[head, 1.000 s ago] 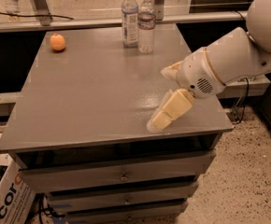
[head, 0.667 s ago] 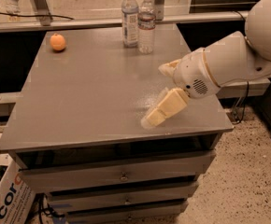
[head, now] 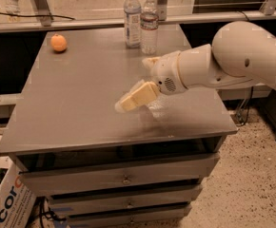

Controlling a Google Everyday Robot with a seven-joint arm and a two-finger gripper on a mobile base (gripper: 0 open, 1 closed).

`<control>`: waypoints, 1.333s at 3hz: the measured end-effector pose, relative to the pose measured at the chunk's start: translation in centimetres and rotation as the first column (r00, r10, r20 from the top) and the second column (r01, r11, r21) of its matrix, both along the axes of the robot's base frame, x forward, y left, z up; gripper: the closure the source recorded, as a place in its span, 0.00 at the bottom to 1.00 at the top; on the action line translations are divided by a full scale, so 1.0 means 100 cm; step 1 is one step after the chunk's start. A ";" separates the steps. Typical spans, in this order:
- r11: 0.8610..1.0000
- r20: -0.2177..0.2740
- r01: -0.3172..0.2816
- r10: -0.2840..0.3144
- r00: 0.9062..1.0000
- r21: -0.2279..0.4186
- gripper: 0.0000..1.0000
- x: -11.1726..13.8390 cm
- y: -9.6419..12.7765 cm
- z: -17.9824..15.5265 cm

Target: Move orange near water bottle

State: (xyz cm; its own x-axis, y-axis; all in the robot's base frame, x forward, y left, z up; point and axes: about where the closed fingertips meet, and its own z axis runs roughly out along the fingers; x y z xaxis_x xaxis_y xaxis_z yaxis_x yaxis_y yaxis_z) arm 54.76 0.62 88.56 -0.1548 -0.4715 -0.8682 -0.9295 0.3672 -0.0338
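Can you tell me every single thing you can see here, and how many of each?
orange: 1, orange, far left corner of the table
bottles: 2, clear with white caps, side by side at the table's back edge
table: 1, grey, middle of the view
drawers: 3, grey, stacked under the tabletop
box: 1, white with mostly dark letters, on the floor at lower left
arm: 1, white, reaching in from the right over the table
pincer: 1, beige, open and holding nothing, above the middle of the table, far from the orange
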 end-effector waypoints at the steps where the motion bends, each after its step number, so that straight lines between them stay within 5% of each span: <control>1: 0.995 0.006 0.026 -0.027 1.000 0.092 0.00 0.034 0.032 -0.008; 3: 0.972 0.038 0.029 -0.038 0.999 0.231 0.00 0.087 0.111 -0.001; 4: 0.972 0.038 0.029 -0.038 0.999 0.231 0.00 0.087 0.111 -0.001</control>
State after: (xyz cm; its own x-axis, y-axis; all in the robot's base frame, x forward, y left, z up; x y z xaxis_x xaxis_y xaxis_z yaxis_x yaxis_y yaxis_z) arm 63.47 11.70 88.45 -0.1286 -0.2529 -0.9589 -0.9162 0.4005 0.0173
